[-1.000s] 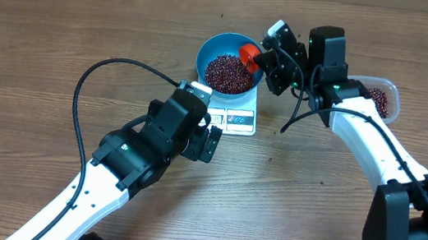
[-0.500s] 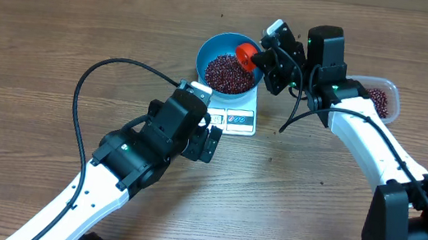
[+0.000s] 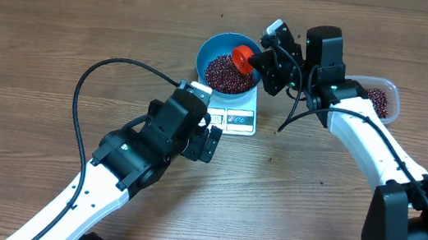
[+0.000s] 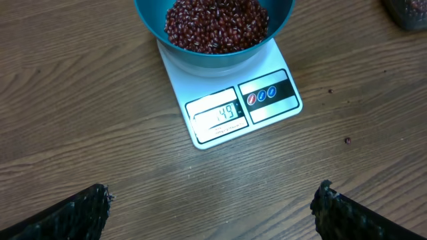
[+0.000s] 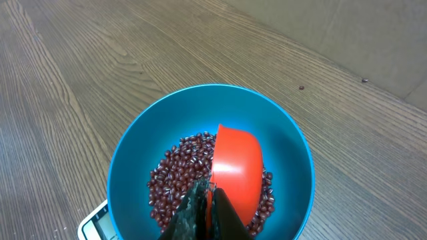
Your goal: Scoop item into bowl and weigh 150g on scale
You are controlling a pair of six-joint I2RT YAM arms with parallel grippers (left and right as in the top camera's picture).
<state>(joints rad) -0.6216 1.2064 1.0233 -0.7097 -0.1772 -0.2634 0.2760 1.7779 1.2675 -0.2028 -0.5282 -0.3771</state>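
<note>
Scoop point(image 5: 235, 167) shifted further over bowl point(image 5: 133, 153) — scale point(image 4: 230, 110) display reads 149.

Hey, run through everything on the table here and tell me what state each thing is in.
Blue bowl: on the scale, partly filled with beans.
Scale: switched on, display lit.
Red scoop: tilted over the bowl.
Right end effector: shut on the red scoop.
Left end effector: open, empty, in front of the scale.
Clear tub: uncovered, beans inside.
</note>
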